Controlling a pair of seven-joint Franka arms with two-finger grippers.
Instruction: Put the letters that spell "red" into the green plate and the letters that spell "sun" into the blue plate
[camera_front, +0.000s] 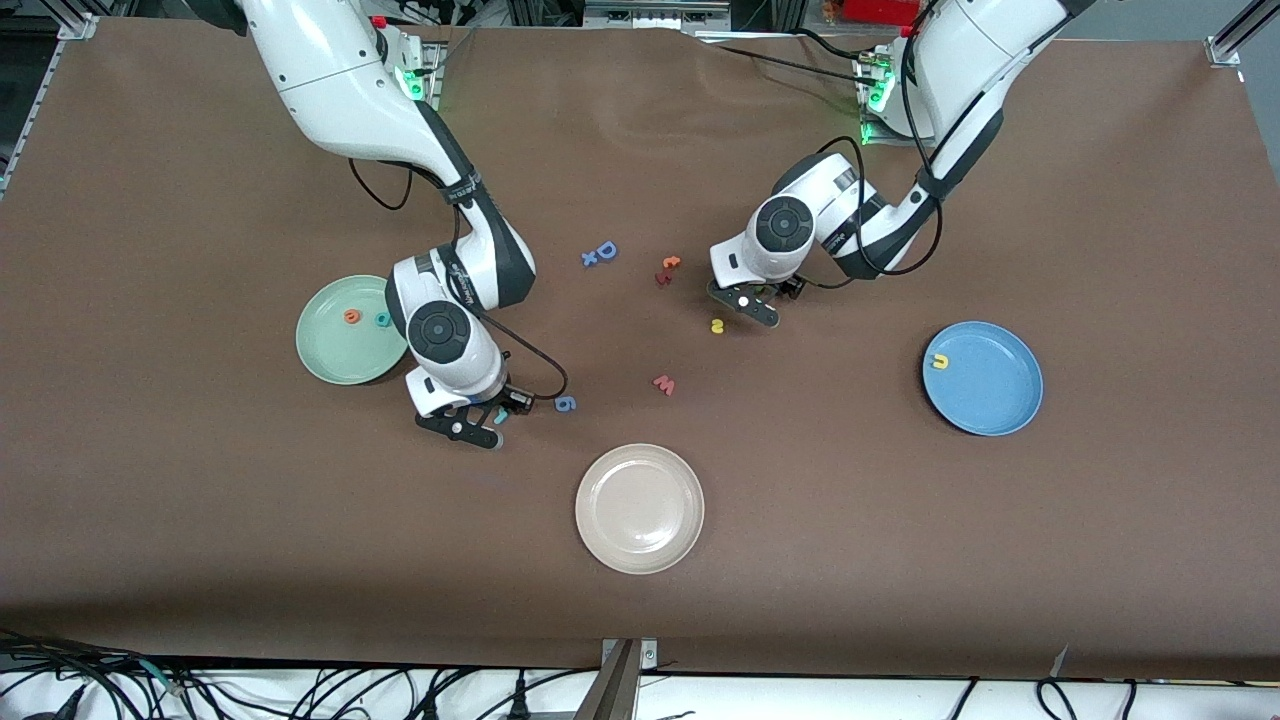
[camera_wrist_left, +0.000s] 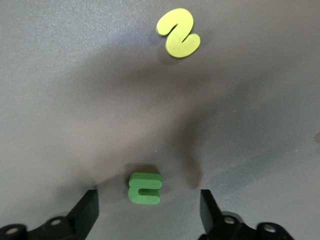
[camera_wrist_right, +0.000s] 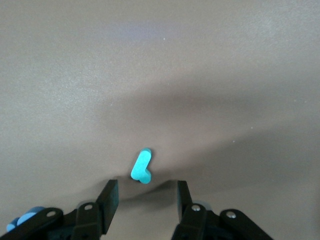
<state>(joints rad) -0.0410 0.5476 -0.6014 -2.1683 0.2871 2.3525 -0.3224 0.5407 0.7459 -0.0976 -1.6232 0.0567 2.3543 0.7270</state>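
Right pincer (camera_wrist_right: 143, 200) released, teal "r" (camera_wrist_right: 142, 167) on the table between its fingertips.

Both arms have glossy white shells with dark grey joint discs, black cables looping along them, green lights at their bases and black fingers (camera_wrist_right: 112, 197).

Brown table cover (camera_front: 900, 560), metal frame rails, cables (camera_front: 300, 690) along the near edge, perhaps floor

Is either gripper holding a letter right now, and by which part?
Neither. The left gripper straddles the green "n"; the right gripper straddles the teal "r". Both open.
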